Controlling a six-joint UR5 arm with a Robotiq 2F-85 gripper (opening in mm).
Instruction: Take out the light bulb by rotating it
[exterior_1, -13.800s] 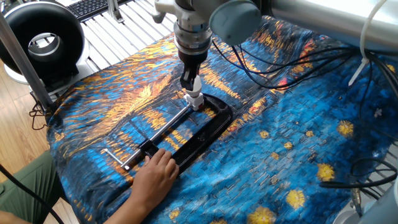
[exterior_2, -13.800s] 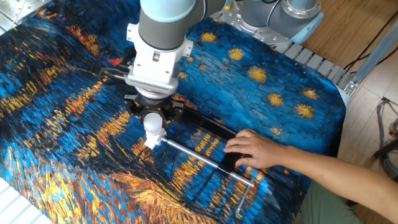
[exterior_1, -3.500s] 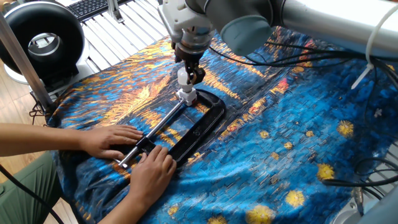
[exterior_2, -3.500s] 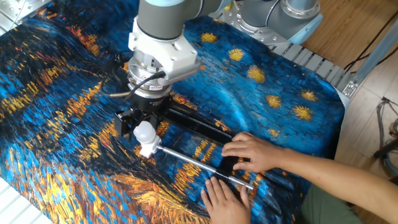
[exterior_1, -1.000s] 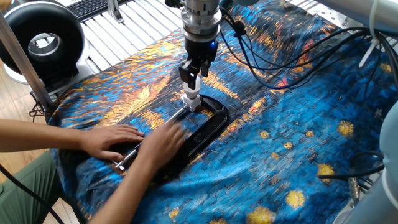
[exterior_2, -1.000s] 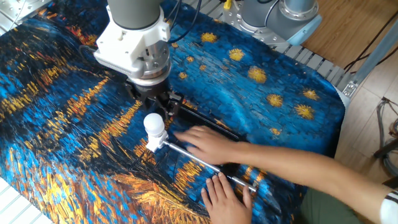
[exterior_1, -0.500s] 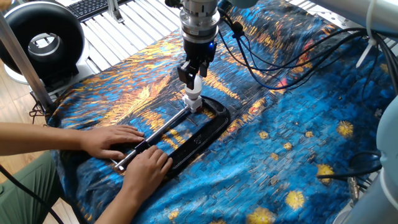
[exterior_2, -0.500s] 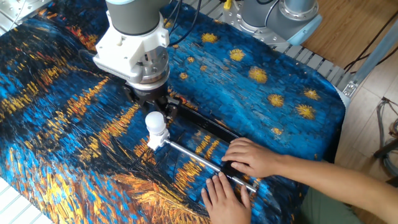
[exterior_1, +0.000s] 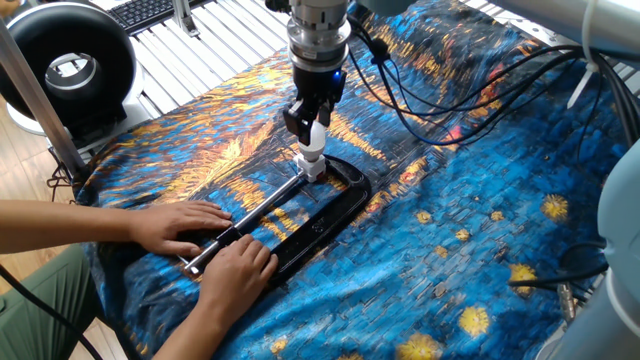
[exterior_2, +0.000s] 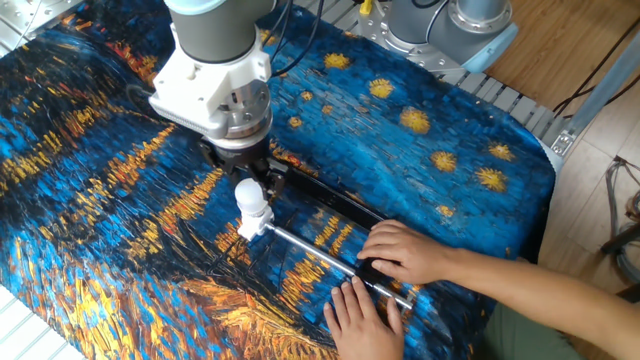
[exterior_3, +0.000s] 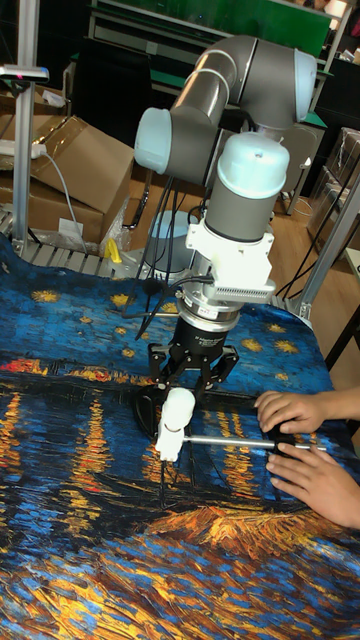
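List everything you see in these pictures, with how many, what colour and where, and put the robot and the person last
light bulb: one, white, upright in its socket, near the middle of the cloth.
socket: one, white, under the bulb, at the end of the clamp's screw rod.
clamp: one, black frame with a silver rod, lying flat on the cloth.
tablecloth: one, blue with orange and yellow, covering the table.
ring-shaped device: one, black, off the table's far left corner in one fixed view.
cardboard boxes: brown, behind the table in the tall view; count unclear.
tool: one, black fingers, right at the bulb's top; grip hard to judge.
hands: two, both on the clamp's handle end.
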